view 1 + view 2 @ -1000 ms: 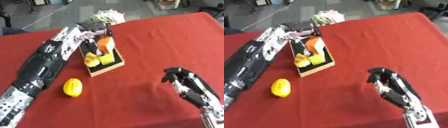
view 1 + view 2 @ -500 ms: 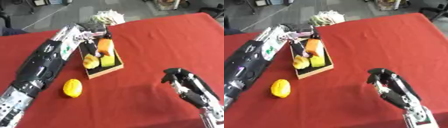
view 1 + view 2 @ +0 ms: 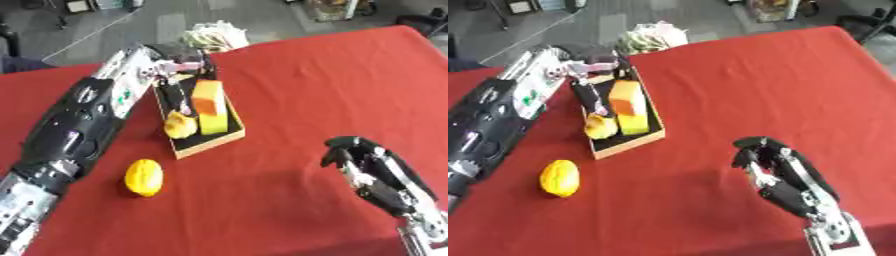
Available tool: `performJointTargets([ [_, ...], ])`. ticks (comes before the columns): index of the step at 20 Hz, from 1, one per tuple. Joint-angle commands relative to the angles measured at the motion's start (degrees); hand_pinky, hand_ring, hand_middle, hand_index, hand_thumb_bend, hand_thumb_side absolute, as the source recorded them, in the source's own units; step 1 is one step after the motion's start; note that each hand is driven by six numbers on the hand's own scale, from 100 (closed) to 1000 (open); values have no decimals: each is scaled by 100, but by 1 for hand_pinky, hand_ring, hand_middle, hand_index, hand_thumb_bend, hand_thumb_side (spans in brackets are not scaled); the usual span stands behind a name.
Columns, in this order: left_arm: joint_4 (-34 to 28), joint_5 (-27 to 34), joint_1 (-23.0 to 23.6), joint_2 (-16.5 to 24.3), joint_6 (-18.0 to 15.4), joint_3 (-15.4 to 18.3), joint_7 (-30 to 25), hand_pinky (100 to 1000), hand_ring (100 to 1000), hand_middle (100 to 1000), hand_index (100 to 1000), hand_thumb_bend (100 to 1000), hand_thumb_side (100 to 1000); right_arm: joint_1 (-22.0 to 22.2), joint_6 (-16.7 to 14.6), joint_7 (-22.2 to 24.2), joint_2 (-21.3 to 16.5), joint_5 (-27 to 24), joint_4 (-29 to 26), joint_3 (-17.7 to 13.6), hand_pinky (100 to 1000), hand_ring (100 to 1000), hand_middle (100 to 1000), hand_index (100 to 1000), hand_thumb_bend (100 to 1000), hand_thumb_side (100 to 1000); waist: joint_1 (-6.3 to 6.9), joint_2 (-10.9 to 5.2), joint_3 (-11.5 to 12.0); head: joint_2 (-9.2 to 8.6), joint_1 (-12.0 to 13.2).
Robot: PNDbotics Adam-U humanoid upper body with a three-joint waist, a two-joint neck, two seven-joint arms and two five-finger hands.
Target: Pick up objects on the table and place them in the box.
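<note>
An open tan box (image 3: 210,147) with a black inside stands on the red table at upper centre. In it lie an orange block (image 3: 208,99), a yellow-green piece (image 3: 213,123) and a round yellow fruit (image 3: 179,128). My left hand (image 3: 178,59) hovers over the box's far end. Its dark fingers (image 3: 176,94) reach at a slant into the box beside the orange block, apart from it. A yellow lemon-like fruit (image 3: 143,177) lies on the cloth to the box's lower left. My right hand (image 3: 366,165) hovers at the lower right with curled fingers, holding nothing.
A white and green crumpled bundle (image 3: 215,34) lies at the table's far edge behind the box. The red cloth (image 3: 315,85) stretches bare to the right of the box. My left forearm (image 3: 79,125) crosses the table's left side.
The orange block, close to the left hand a second ago, still stands upright in the box. The right hand has stayed where it was.
</note>
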Motion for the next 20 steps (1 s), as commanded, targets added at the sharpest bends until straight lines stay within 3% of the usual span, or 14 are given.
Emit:
performJointTargets([
  [1,-183,115,-139,211,23,126,60,875,784,804,868,651,137,-46,-15,-18,0,27,-50,-13,729,591,545,732,100,398,-61,-3,7,-98,-24],
  [7,-420,338,-123,427,78,217,315,907,819,840,890,705,220,-34,-13,-17,-9,41,-44,-20,730,592,545,733,100,398,-51,-18,31,-98,-56],
  [12,-422,324,-28,799,252,420,280,901,813,829,884,702,186,-16,-12,-40,-24,59,-39,-43,730,591,545,733,100,399,-21,-32,59,-98,-108],
  [16,15,66,108,1144,689,812,430,890,800,818,879,687,159,8,-7,-68,-54,83,-28,-60,730,591,545,733,100,403,21,-47,109,-87,-159],
  [20,729,-185,192,1255,1200,1155,895,890,800,820,880,707,195,13,-6,-72,-58,96,-28,-54,730,591,545,733,100,405,40,-40,145,-92,-199],
])
